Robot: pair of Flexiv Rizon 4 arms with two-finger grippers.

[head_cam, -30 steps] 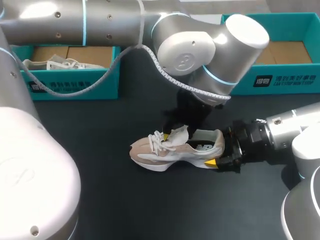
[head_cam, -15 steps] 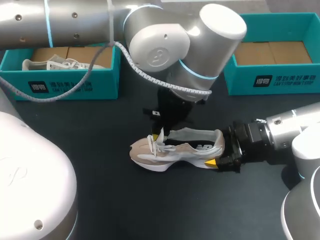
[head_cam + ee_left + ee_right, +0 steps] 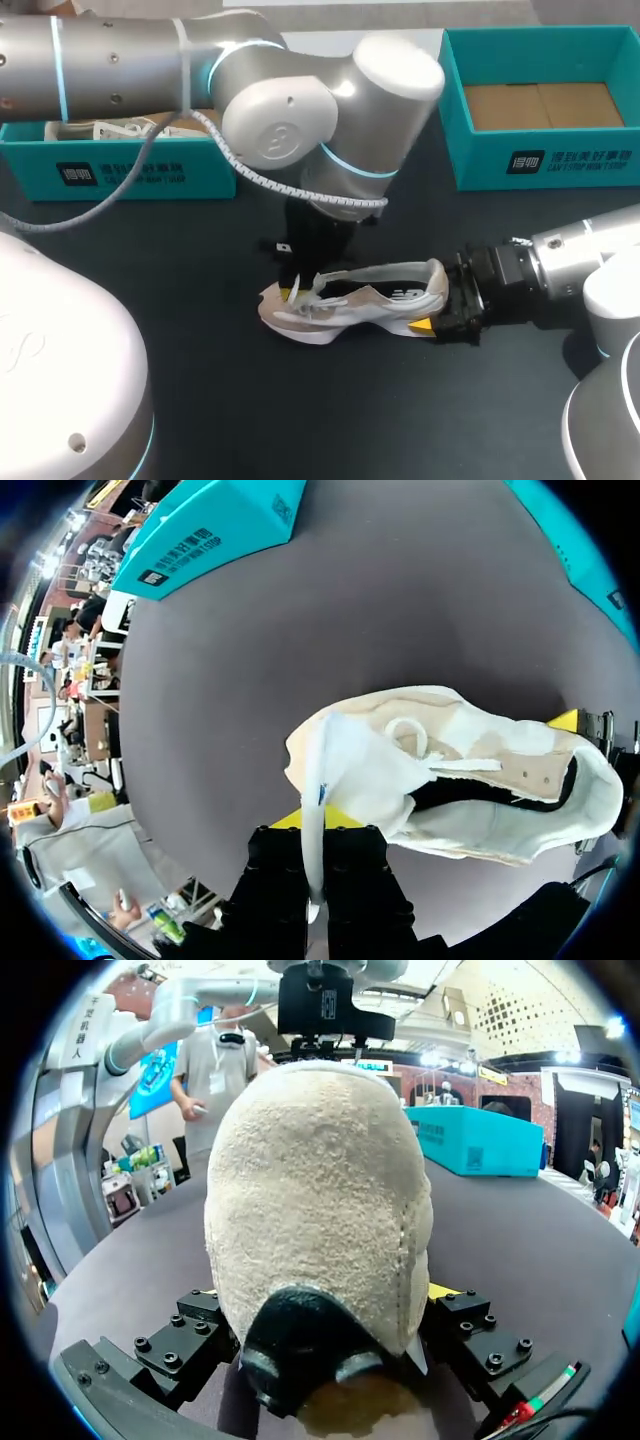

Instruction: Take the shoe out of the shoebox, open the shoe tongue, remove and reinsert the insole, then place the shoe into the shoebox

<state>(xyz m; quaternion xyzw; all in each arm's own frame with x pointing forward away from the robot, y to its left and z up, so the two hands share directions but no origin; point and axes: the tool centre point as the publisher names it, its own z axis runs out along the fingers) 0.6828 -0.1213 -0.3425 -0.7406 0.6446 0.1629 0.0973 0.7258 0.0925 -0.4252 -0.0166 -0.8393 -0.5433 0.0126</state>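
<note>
Opening the tongue looks like the step in hand: the left gripper point(image 3: 290, 292) pinches the tongue point(image 3: 352, 772) toward the toe while the right gripper point(image 3: 441, 312) clamps the heel of the shoe point(image 3: 350, 300) lying on the table point(image 3: 200, 340), so next the insole wants pulling out.

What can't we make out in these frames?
- Insole: left wrist view, only a dark strip of it shows in the shoe opening.
- Shoe's front: right wrist view, its own heel fills the space between the right gripper fingers.
- Left gripper: head view, it is black against the dark table.
- Left shoebox: head view, the left arm hides much of its inside.
</note>
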